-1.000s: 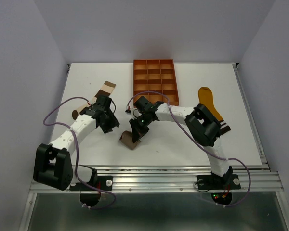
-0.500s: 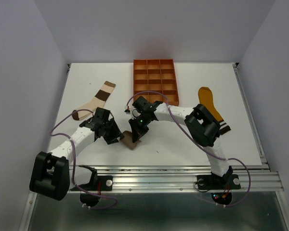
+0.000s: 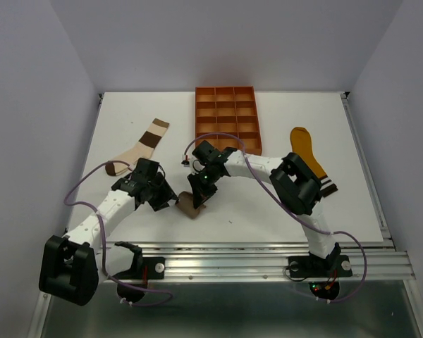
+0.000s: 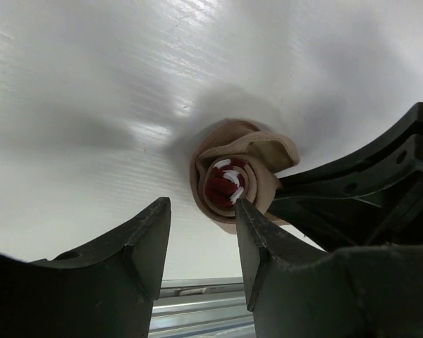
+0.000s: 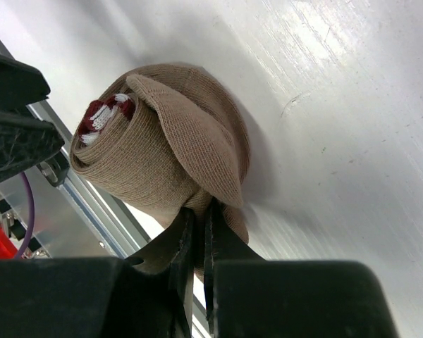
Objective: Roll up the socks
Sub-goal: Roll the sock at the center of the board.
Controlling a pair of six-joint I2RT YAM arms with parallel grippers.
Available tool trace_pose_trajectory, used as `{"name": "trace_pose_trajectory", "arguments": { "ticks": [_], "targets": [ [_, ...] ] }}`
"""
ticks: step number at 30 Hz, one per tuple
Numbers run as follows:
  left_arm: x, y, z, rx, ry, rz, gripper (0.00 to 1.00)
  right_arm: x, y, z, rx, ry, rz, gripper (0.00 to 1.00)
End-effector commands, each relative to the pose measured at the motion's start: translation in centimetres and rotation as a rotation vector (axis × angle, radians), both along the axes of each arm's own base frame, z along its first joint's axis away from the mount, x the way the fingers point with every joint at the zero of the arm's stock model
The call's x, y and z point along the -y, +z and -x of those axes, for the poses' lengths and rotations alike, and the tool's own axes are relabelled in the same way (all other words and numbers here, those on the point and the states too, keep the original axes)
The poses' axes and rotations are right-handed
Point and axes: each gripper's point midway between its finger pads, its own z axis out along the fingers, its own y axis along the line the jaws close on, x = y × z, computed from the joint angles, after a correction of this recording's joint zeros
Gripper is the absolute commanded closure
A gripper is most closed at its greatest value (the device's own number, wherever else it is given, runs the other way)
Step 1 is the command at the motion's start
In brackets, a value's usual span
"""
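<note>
From the top external camera, the white table [image 3: 338, 204] carried an orange compartment tray [image 3: 225, 120] at its far middle. A brown-cream-white sock [image 3: 142, 146] lay flat on the far left, and a mustard orange sock [image 3: 307, 151] lay flat on the right, partly under the right arm. The taupe sock [image 3: 189, 205] sat rolled up near the front middle. The left gripper [image 3: 168, 200] was low at the roll's left side and the right gripper [image 3: 198, 199] was directly on its right side.

From the left wrist camera, the taupe sock [image 4: 241, 182] showed end-on as a tight spiral lying on the table, its maroon-and-white cuff [image 4: 224, 184] coiled at the centre. The left gripper [image 4: 201, 220] stood partly open with nothing between its fingers. One fingertip [image 4: 248, 220] overlapped the roll's lower edge; whether it touched could not be told. The other fingertip [image 4: 155, 225] was apart from the roll. The right gripper [image 4: 352, 190] reached in from the right.

From the right wrist camera, the taupe sock [image 5: 162, 151] rested on the table as a fat roll, with an outer flap folded across it. The right gripper [image 5: 198, 220] was pinched nearly closed on the loose fabric at the roll's underside. The left gripper [image 5: 14, 120] was at the left edge, beside the cuff end.
</note>
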Motion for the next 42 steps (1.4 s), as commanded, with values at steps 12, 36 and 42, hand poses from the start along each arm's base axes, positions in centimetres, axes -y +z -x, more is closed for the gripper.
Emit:
{"name": "trace_pose_trajectory", "arguments": {
  "ticks": [12, 36, 42],
  "targets": [
    [3.2, 0.7, 0.4, 0.069, -0.128, 0.123, 0.44, 1.2, -3.7, -1.2, 0.09, -0.01, 0.129, 0.99],
    [-0.3, -5.4, 0.9, -0.183, -0.04, -0.191, 0.72, 0.6, -1.5, -2.0, 0.168, 0.039, 0.072, 0.76],
    [-0.6, -6.0, 1.1, -0.243, -0.062, -0.262, 0.74, -0.5, 3.1, -3.2, 0.338, 0.069, -0.045, 0.57]
  ]
}}
